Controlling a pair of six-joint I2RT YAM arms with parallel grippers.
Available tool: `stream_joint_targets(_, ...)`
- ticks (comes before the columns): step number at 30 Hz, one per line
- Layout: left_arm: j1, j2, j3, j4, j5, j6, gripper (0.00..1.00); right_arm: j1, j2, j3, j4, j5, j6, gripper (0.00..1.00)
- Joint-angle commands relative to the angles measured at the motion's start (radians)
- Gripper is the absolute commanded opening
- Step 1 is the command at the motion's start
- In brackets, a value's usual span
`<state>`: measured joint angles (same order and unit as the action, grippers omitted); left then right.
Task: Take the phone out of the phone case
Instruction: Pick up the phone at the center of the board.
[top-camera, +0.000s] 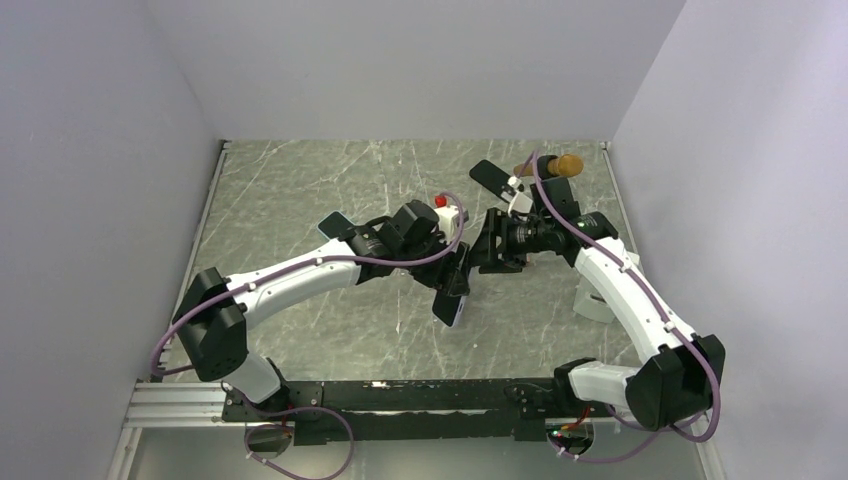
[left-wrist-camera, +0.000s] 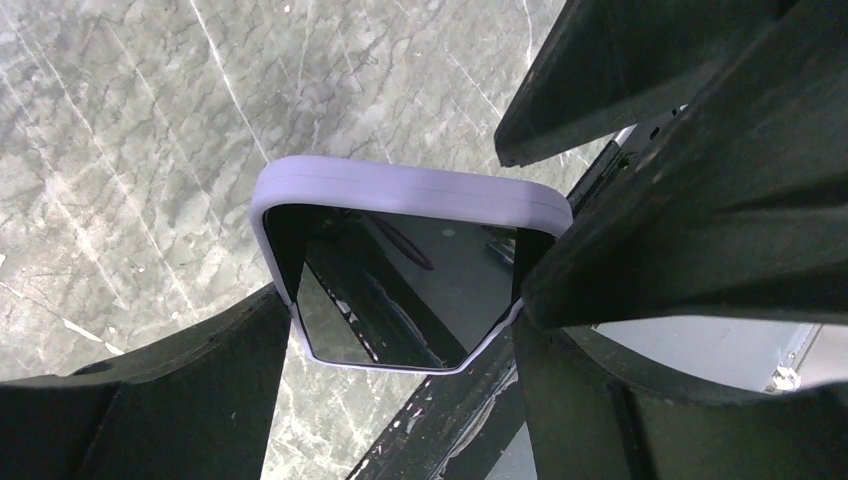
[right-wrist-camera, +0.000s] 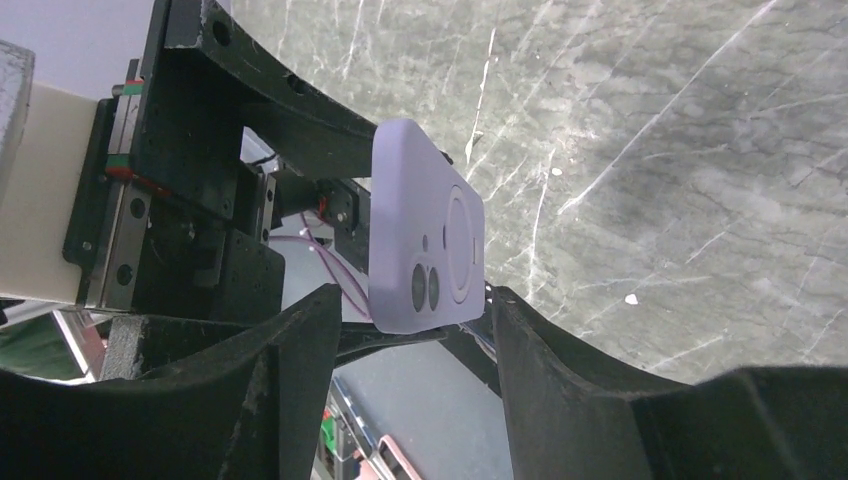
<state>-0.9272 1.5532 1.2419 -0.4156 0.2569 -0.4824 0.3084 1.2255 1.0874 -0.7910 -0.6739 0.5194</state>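
The phone (left-wrist-camera: 400, 300), its dark screen showing, sits fully inside the lilac case (left-wrist-camera: 400, 185), and both hang in the air above the middle of the table (left-wrist-camera: 120, 150). The left gripper (top-camera: 450, 288) is clamped on the long sides of the case, one finger on each side. The right gripper (right-wrist-camera: 412, 305) faces the back of the case, at the end with the camera holes. Its fingers stand apart, one seeming to touch a corner and the other just beside the edge, so it grips nothing.

In my judgement the step in hand is to peel the case off. To do this well, the right fingers should catch only the soft rim at one corner and pull it away from the phone. The left gripper should hold firm but keep off that corner. Too strong a squeeze on the sides may lock the phone inside.
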Motion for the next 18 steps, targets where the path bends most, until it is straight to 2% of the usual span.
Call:
stream_joint_targets(1,-0.012,-0.008,0.073,0.063,0.002,0.006,0.0,0.024,-0.031,-0.007,0.032,0.005,-0.018,0.61)
stream_joint_targets(4,-0.013,-0.004,0.084,0.065,0.001,0.0,0.0,0.038,-0.019,-0.02,0.031,0.016,-0.025,0.6)
stream_joint_targets(8,-0.016,0.001,0.117,0.056,-0.01,-0.002,0.0,0.052,0.003,-0.025,0.036,0.014,-0.03,0.48)
stream_joint_targets(11,-0.016,0.01,0.154,0.019,-0.024,0.0,0.0,0.062,0.023,-0.017,0.054,-0.013,-0.03,0.29)
stream_joint_targets(14,-0.012,0.015,0.187,-0.018,-0.037,0.008,0.01,0.063,0.038,-0.023,0.079,-0.053,-0.023,0.0)
stream_joint_targets(16,0.003,0.014,0.211,-0.052,-0.024,-0.004,0.22,0.063,0.042,-0.022,0.09,-0.069,-0.017,0.0)
stream_joint_targets(18,0.021,-0.009,0.202,-0.05,-0.004,-0.025,0.55,0.057,0.037,-0.006,0.097,-0.064,-0.006,0.0)
